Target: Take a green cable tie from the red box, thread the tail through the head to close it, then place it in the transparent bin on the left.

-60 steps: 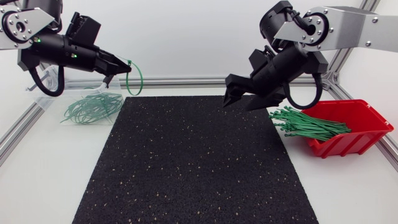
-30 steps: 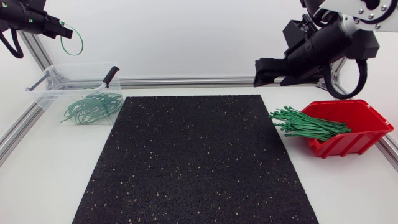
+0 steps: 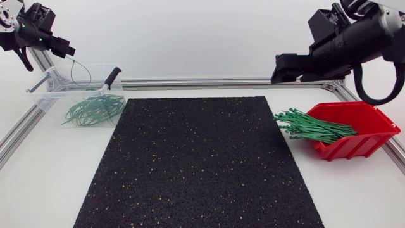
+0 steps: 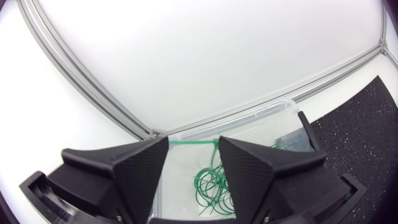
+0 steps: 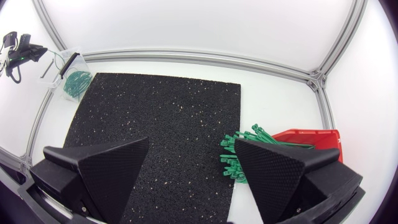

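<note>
Green cable tie [image 4: 193, 142], closed into loop, hangs just ahead of left pincer [image 3: 66, 50] above transparent bin [image 3: 44, 88], far left of desk. Left pincer fingers parted, tail across gap. Right pincer [image 5: 191, 149] spread wide, empty, raised at far right near red box [image 3: 373, 126].

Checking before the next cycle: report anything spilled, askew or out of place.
The green cable ties fan out of the red box, their ends past its open front, toward the mat. Nothing else stands out.

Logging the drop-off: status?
Left tool open above the bin. Looped tie just under it, over the bin. Right tool open, empty. Nothing blocking the drop.
</note>
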